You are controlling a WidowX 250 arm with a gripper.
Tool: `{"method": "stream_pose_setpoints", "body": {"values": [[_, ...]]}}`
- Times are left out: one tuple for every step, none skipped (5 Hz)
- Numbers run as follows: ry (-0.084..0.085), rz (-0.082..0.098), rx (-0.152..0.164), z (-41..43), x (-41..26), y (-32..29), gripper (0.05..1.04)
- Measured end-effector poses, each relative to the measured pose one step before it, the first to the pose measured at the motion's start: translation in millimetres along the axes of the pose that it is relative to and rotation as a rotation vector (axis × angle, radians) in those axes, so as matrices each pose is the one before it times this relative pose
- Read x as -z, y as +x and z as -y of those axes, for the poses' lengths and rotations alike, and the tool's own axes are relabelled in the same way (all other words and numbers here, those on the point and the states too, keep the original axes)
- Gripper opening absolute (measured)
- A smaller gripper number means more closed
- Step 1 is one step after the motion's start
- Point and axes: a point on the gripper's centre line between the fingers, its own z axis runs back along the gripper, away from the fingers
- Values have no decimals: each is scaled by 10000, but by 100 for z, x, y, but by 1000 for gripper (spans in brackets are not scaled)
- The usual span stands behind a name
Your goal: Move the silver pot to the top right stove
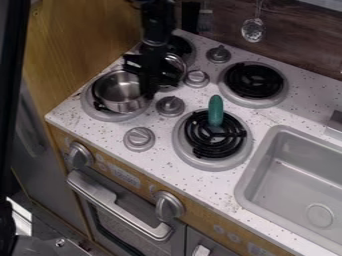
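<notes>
You get moderate, soft light on the white bench [163,160], brightest tones there; exact source, you can't tell. Dim at your lower left, around the cabinet side [47,170], except one harsh white patch [20,217]. Highlights on the silver pot [121,92], oven handle [110,200] and front knobs [169,206]. You lose detail in the near-black arm [155,25]; burner coils [254,80] very dark too. Glints on the hanging utensil [254,30].
</notes>
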Motion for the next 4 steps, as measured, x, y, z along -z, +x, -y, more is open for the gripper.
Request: {"method": "stream_pose_setpoints", "body": {"values": [[430, 821, 1296, 3908, -2659, 778, 56], [199, 224, 713, 2347, -779, 418, 56], [204, 124, 321, 880, -490, 420, 56], [134, 380, 346, 925, -768, 1049, 56]]}}
